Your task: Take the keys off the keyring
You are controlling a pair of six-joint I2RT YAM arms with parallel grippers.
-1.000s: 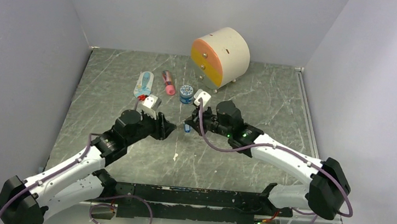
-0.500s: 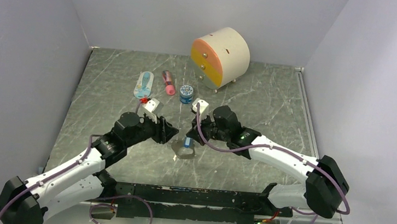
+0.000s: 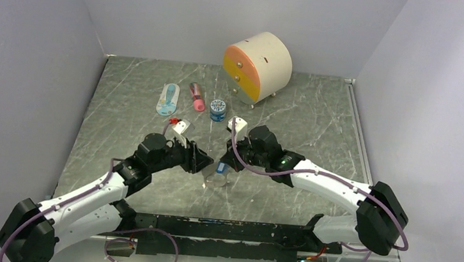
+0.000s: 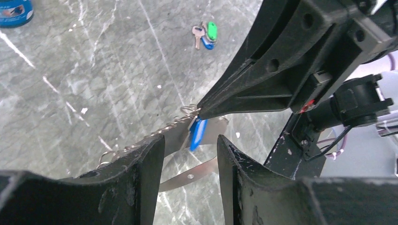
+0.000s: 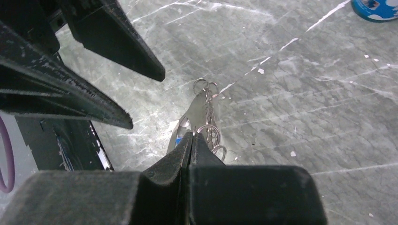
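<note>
Keyring point(image 5: 198, 111): pinched in closed right hand point(image 5: 192, 136); left hand point(image 4: 190, 140): open, near it

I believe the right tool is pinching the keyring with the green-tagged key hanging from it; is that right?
Not quite: the blue-tagged key hangs from the keyring pinched by the right tool; the green-tagged key lies apart on the table, as the left wrist view shows.

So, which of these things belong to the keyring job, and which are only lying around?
Job: keyring, blue-tagged key, green-tagged key, left gripper, right gripper.
Lying about: drawer box, blue tin, pink tube, pale blue oval piece.
</note>
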